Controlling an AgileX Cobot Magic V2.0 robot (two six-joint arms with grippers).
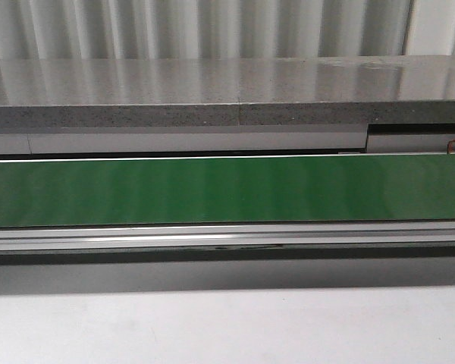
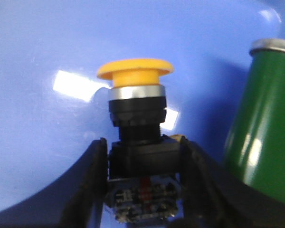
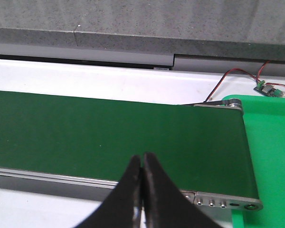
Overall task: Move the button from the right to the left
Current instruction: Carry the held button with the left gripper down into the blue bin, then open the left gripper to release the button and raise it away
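Left gripper (image 2: 145, 156): fingers clamped on the button (image 2: 137, 109), yellow cap up, over a blue bin (image 2: 47, 57), beside a green can (image 2: 263, 118). Right gripper (image 3: 142, 164): fingers pressed together, empty, above green conveyor belt (image 3: 109, 133).

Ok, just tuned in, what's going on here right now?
The left tool is shut on the button, holding it by its lower block with the yellow cap clear of the fingers, over a blue surface and next to a green can. The right tool is shut and empty, above the green belt. In the front view the belt is bare and neither arm shows.
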